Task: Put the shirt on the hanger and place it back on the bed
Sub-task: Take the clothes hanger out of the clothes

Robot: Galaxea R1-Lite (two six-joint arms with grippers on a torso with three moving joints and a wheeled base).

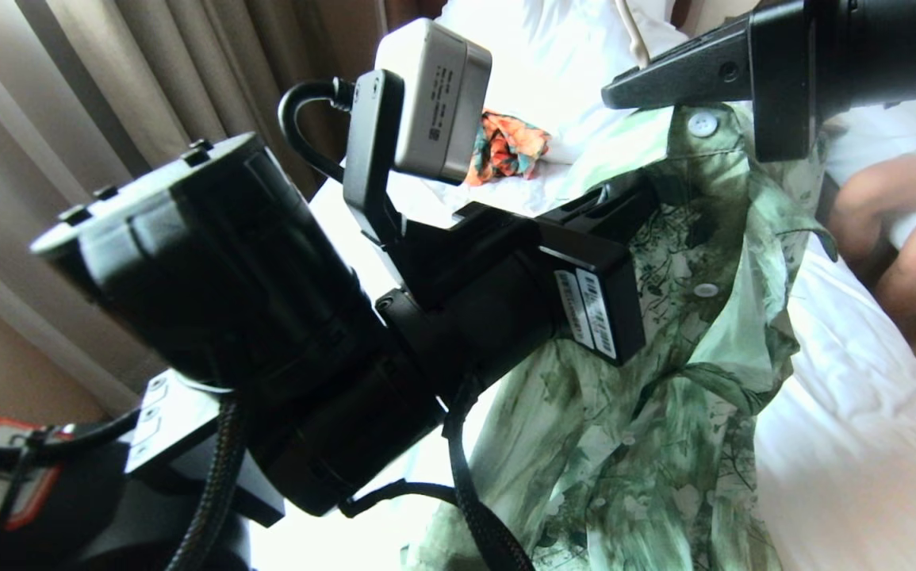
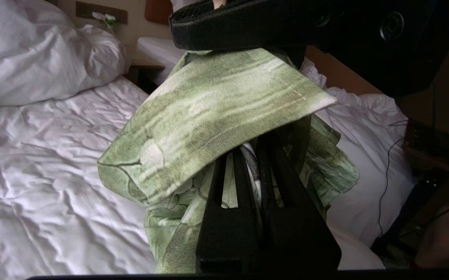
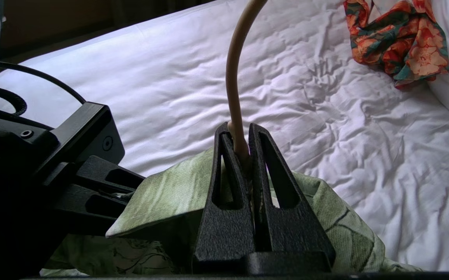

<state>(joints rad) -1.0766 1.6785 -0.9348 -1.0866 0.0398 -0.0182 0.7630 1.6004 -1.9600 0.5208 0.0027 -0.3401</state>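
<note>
Shirt (image 1: pixel 687 381) held raised above bed (image 1: pixel 862 444), collar up, body hanging down, lower part draping toward sheet. Left gripper (image 2: pixel 253 163) at collar area, jaws clenched on shirt fabric; collar flap folds over its fingertips. Right gripper (image 3: pixel 241 149) just above and beside left one, jaws clamped on stem of hanger (image 3: pixel 234 77) where it rises out of collar; hook curves upward out of view. Orange patterned garment (image 3: pixel 399 39) lies apart on sheet near pillow (image 2: pixel 34 50). Person's legs (image 1: pixel 894 214) beside bed.
</note>
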